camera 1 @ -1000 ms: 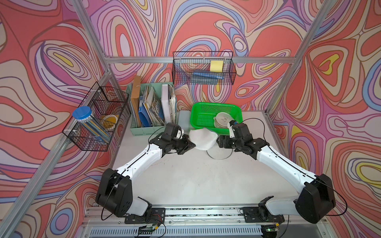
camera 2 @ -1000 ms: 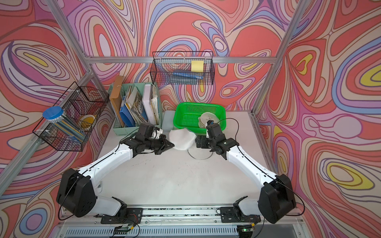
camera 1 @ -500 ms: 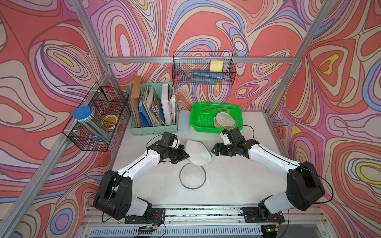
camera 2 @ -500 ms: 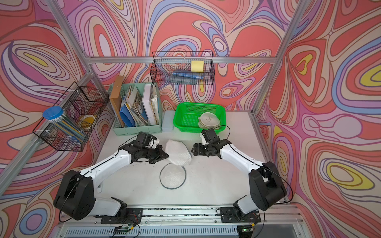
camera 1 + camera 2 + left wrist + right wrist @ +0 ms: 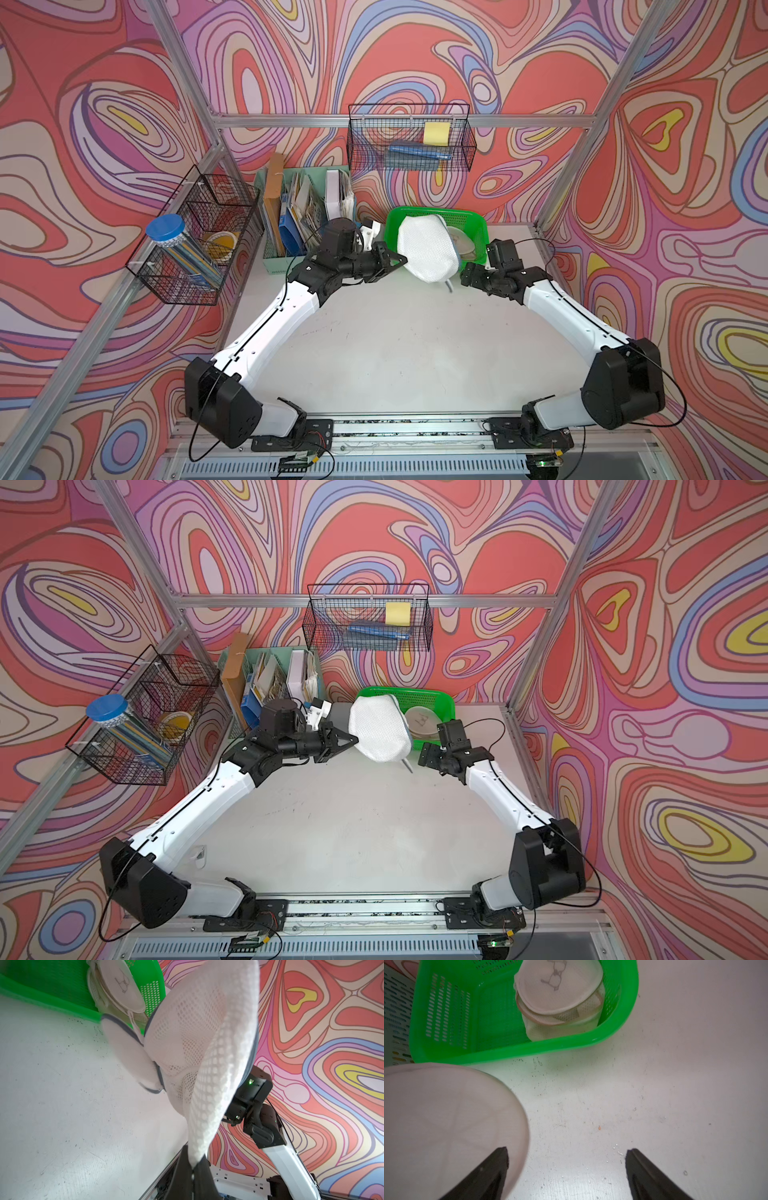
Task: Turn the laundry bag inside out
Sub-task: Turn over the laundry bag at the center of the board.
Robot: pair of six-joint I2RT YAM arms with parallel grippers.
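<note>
The left gripper [image 5: 400,261] is clamped tight on the edge of the mesh bag [image 5: 426,249]. The bag hangs lifted just above centre in both top views, overlapping the green basket [image 5: 465,214]. The right gripper [image 5: 566,1151] gapes wide, holding nothing, just right of the bag.

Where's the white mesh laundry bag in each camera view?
In a top view: laundry bag, centre, overlapping the green basket.
In a top view: same spot.
Left wrist: bag pinched by the left gripper.
Right wrist: blurred, beside the open right gripper.
Shared landmark: the green basket.
</note>
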